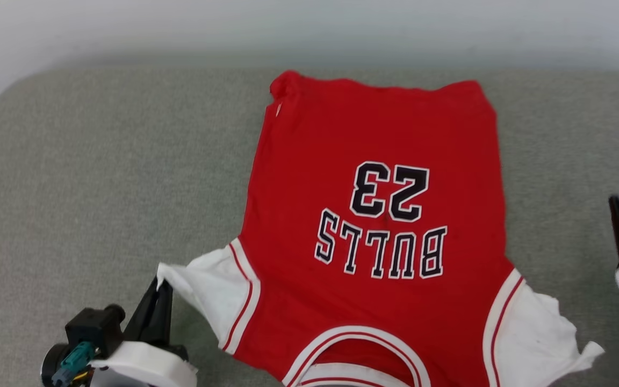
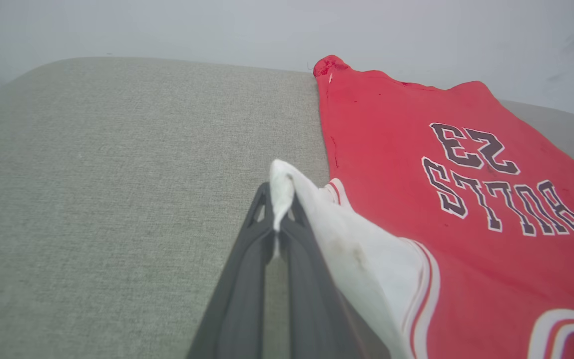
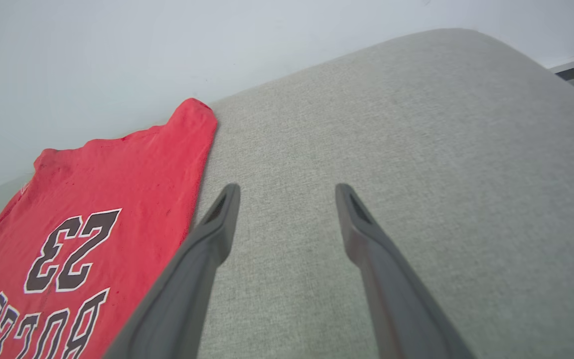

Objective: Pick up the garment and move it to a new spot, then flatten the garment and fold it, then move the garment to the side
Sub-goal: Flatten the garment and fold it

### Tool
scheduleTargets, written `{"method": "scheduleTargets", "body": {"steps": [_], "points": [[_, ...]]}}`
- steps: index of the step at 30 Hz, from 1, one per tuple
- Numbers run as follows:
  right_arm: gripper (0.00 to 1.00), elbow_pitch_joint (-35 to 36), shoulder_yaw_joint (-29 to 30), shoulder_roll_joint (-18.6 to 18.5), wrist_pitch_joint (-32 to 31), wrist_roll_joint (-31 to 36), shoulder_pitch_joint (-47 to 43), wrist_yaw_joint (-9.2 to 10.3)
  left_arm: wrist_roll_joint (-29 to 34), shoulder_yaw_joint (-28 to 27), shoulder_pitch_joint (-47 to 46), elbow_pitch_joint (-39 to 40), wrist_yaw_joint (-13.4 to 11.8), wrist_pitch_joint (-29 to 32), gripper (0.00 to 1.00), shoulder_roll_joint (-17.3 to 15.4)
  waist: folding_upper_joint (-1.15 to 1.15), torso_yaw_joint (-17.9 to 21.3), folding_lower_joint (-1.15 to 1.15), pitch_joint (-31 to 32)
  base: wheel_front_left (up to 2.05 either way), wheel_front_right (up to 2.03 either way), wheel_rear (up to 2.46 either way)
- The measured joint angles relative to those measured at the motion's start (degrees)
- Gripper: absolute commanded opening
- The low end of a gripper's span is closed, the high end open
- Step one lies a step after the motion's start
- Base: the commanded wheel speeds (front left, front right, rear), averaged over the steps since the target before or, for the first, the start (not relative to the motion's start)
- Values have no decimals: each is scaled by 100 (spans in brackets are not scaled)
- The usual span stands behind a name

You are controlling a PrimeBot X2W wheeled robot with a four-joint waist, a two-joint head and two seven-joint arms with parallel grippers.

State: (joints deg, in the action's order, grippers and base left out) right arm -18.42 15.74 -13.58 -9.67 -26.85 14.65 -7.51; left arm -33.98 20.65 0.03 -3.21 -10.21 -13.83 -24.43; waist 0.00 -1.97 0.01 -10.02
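Pinching garment [image 1: 309, 161] sleeve [image 1: 204, 285] in left jaws; right jaws spread beside.

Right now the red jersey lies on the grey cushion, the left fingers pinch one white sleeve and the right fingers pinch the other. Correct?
Not the right side. In the right wrist view the right fingers stand open over bare cushion, beside the jersey, holding nothing. The left fingers do pinch a white sleeve.
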Motion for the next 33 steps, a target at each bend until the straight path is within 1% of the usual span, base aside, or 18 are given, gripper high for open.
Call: {"method": "scheduleTargets", "body": {"steps": [2,5,10,16,19,26,30,31,32,33], "points": [[100,-249,-12,-146,-287,29,538,0,93,2,-151,134,-30,-33,0,86,0,-78,0,-192,0,0,0],[100,-727,-75,-436,-832,23,1327,1,209,40,-355,268,-3,-58,0,219,0,-227,1,-490,0,0,0],[100,-1343,-241,-703,-1759,162,2477,1,388,88,-633,449,66,-98,0,400,0,-551,1,-941,0,0,0],[100,-1701,-465,-989,-2632,538,3602,1,587,114,-884,667,215,-107,0,653,0,-931,1,-1458,0,0,0],[100,-1800,-604,-1036,-2984,728,4011,0,682,63,-995,779,283,-108,0,783,0,-1094,1,-1709,0,0,0],[100,-2101,-630,-1063,-3301,1118,4492,1,870,-123,-1102,844,490,-116,0,1110,0,-1379,0,-2220,0,0,0],[100,-2342,-594,-1066,-3817,1221,4629,1,978,-252,-1104,779,631,-122,0,1254,0,-1456,-1,-2353,0,0,0],[78,-2394,-554,-1068,-3922,1225,4656,0,1013,-275,-1103,759,667,-122,0,1276,0,-1462,-1,-2361,0,0,0],[45,-2432,-494,-1063,-4017,1230,4661,0,1034,-302,-1102,742,683,-122,0,1299,-1,-1462,-2,-2361,0,0,0],[0,-2496,-383,-1049,-4241,1248,4697,-2,1106,-385,-1101,693,772,-123,0,1401,0,-1467,-2,-2351,0,0,0]]}}
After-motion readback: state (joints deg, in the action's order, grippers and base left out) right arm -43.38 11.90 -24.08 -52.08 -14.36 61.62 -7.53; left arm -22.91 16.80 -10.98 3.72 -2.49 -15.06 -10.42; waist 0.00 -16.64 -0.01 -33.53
